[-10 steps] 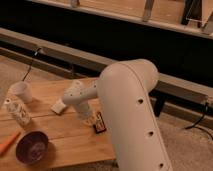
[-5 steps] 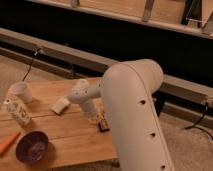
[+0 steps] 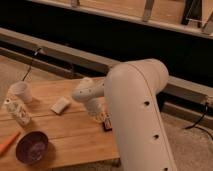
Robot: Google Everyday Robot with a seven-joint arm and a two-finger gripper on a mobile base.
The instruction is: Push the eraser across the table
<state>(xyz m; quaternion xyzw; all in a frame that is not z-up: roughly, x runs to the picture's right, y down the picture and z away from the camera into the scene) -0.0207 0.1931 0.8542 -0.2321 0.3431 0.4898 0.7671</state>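
Nearest the camera, the robot's big white arm (image 3: 137, 115) fills the right of the view and hides the table's right edge. The landmark is the eraser (image 3: 106, 122), a small dark block with a reddish strip, lying flat on the light wooden table (image 3: 75, 142) close to that hidden right edge. Well to the left of the eraser and nearer the camera sits a purple bowl (image 3: 33, 148), with an orange object (image 3: 8, 142) beside it at the frame's left border.

The gripper (image 3: 98, 116) is just left of the eraser, low over the boards and apparently at the eraser's side; whether it is spread or closed I cannot tell, as the wrist covers it.

Farther left of the eraser lies a pale cream block (image 3: 60, 105), and well beyond that a patterned bottle (image 3: 16, 112) standing upright and a white cup (image 3: 21, 91) at the far left.

The main risk, as I judge it, is the edge: with the gripper on the eraser's left, a push to the right could send it off the table. An off-centre contact could also spin the flat block so it slips past the tip. A push leftward would instead call for repositioning, and a wide sweep might knock the cream block.
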